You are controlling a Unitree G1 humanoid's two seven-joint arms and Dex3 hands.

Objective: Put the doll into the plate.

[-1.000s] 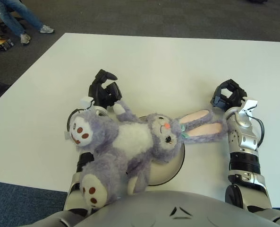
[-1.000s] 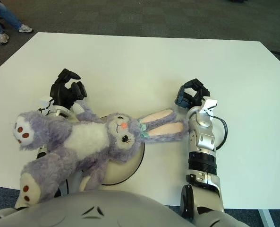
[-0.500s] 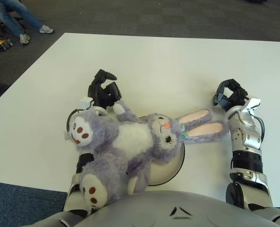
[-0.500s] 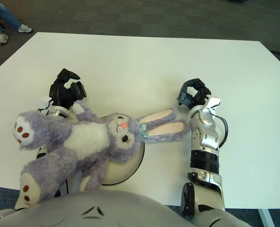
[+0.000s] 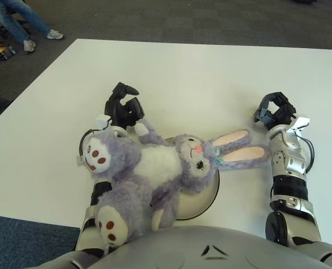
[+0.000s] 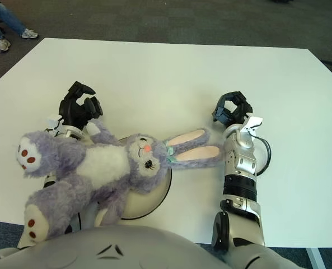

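On the white tabletop (image 5: 210,73), near the robot's edge, a purple plush rabbit doll (image 5: 154,168) is lying on its back across a pale round plate (image 5: 207,193). Its head and torso are covering most of the plate, its legs are hanging off toward the robot's left over the left forearm, and its long pink-lined ears are stretching right, their tips just beside the right wrist. The left hand (image 5: 122,107) is sitting just beyond the doll's raised arm, fingers curled loosely and gripping nothing. The right hand (image 5: 274,110) is showing past the ear tips, fingers likewise curled in, empty, apart from the doll.
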